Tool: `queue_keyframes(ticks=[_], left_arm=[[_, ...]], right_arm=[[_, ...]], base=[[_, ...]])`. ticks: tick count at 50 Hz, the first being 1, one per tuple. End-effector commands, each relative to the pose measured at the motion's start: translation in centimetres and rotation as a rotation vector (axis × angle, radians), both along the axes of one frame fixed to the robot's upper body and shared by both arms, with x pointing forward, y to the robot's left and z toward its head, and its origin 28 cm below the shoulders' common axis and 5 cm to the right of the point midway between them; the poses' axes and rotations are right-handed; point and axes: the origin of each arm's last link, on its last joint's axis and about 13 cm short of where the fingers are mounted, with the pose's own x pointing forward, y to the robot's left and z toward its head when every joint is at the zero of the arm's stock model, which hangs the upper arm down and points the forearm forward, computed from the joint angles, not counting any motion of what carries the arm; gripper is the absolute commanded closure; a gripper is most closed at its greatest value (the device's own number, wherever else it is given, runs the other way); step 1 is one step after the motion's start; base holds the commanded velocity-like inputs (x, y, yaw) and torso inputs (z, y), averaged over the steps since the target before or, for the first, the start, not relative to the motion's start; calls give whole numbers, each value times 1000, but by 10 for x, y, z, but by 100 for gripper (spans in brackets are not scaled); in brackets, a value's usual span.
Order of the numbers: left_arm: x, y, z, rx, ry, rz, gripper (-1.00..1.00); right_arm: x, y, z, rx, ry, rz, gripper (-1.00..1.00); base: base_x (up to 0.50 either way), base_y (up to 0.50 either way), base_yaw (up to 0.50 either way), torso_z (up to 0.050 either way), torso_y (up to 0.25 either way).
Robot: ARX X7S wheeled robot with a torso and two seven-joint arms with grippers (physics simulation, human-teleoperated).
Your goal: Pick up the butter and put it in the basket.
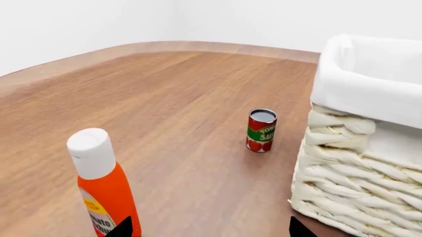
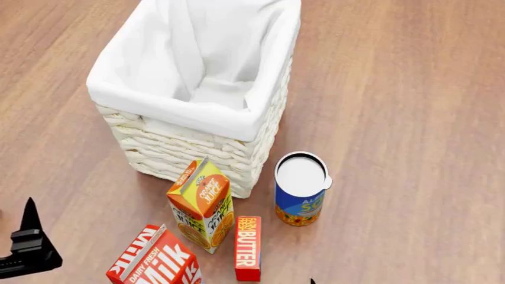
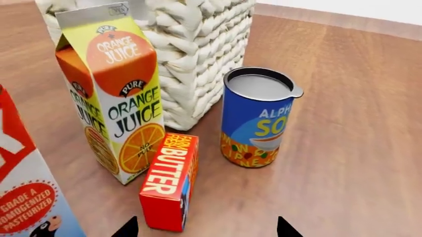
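Left claw (image 2: 28, 248): lower left of head view, aperture indeterminate, nothing visibly held. Red-and-white milk carton (image 2: 154, 260), orange-yellow juice carton (image 2: 201, 204): crowd the target's left. Slim red butter box (image 2: 248, 247): flat on wooden counter (image 2: 410, 118), bottom centre. Right claw (image 3: 205, 228): tips spread, empty; advised to descend squarely across the box's narrow sides. Blue soup can (image 2: 300, 189): near right. Cream wicker basket (image 2: 236, 157): above.

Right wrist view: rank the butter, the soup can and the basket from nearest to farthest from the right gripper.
1. butter, lying just ahead of the right gripper.
2. soup can, upright beyond the butter, off to one side.
3. basket, farthest, behind the orange juice carton.
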Motion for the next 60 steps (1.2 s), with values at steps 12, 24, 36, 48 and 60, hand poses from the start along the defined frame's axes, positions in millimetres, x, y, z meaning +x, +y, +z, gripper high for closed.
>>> queue_keyframes(ticks=[12,24,36,48,60], left_arm=[[0,1,1,-36,-8,-4,-100],[-1,0,1,-34,-5,-8,-100],[-4,-1,3,-39,-6,-12,-100],[-8,-2,5,-48,-10,-12,-100],[-15,-5,8,-57,-13,-14,-100]], right_arm=[[24,5,13,-2,-34,52,-100],[27,7,14,1,-24,70,-100],[33,7,15,-5,-14,68,-100],[44,5,13,-4,9,71,-100],[49,5,14,-14,33,97,-100]], base=[[0,0,0,0,0],[0,0,0,0,0],[0,0,0,0,0],[0,0,0,0,0],[0,0,0,0,0]])
